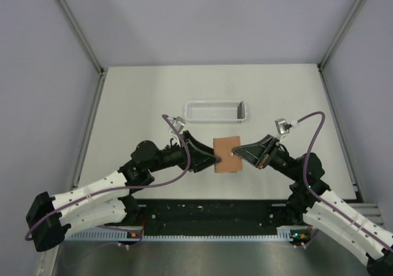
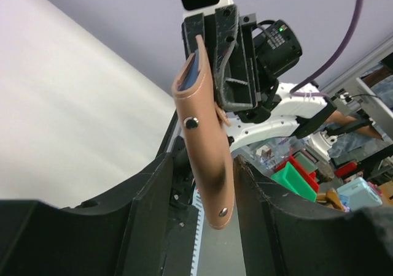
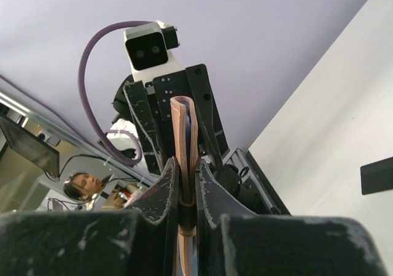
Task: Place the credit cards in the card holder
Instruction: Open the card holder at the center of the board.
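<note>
The reddish-brown card holder (image 1: 226, 155) is held above the table between my two grippers, folded shut with a blue lining showing at its edge. My right gripper (image 1: 244, 154) is shut on its right end, and the right wrist view shows both fingers pressed on the leather (image 3: 187, 165). My left gripper (image 1: 215, 159) is open around its left end. In the left wrist view (image 2: 202, 165) the card holder (image 2: 206, 153) rests against one finger with a gap to the other. One black credit card (image 3: 376, 175) lies flat on the table. The other card is out of view.
A white slatted plastic tray (image 1: 216, 111) stands on the table behind the card holder. Metal frame posts and grey walls bound the table at left and right. A black base rail (image 1: 209, 213) runs along the near edge.
</note>
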Action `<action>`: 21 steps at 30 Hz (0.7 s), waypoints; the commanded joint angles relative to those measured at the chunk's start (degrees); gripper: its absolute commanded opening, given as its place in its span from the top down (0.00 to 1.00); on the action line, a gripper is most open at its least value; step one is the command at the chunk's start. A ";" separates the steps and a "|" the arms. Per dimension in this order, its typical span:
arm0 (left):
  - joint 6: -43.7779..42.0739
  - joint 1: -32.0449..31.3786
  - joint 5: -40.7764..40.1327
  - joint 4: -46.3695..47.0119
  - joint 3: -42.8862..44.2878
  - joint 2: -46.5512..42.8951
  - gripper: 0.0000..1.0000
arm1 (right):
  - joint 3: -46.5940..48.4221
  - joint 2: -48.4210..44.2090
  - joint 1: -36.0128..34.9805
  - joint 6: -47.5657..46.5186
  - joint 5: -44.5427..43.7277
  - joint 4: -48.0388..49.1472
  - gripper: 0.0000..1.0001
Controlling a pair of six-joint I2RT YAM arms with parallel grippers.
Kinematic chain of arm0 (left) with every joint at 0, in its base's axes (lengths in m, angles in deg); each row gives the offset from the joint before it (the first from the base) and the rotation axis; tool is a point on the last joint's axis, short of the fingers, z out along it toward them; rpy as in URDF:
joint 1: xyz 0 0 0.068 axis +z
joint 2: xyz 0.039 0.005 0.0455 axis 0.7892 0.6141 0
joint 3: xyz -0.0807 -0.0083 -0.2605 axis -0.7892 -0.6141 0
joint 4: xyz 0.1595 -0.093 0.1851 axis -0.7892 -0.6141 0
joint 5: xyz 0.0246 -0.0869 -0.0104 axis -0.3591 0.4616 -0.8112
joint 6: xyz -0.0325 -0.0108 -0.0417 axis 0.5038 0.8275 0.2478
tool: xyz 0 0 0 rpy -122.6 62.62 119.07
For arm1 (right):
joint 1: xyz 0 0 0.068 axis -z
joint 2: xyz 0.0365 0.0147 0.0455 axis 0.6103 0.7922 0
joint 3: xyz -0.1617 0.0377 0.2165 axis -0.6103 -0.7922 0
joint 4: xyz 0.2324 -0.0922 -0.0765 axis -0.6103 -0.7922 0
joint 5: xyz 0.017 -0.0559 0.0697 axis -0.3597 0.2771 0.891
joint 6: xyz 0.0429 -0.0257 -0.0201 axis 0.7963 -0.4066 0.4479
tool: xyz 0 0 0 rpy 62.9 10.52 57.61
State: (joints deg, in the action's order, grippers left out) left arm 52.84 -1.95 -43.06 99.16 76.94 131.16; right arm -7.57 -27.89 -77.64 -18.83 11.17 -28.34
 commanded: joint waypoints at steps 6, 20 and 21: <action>2.26 -0.08 2.74 8.13 1.09 2.45 0.90 | 1.21 -0.22 -1.19 -0.97 -1.61 0.68 1.00; 5.07 -0.17 7.22 11.28 1.88 5.26 0.78 | 2.62 1.18 -1.89 -2.20 -1.79 -0.73 1.00; 5.25 -0.17 7.22 11.37 1.97 5.44 0.78 | 2.80 1.62 -1.89 -2.20 -1.79 -0.21 1.00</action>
State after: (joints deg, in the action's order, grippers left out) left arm 56.62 -0.85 -40.31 106.57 76.96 135.40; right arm -7.49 -27.96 -78.10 -20.40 8.75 -29.70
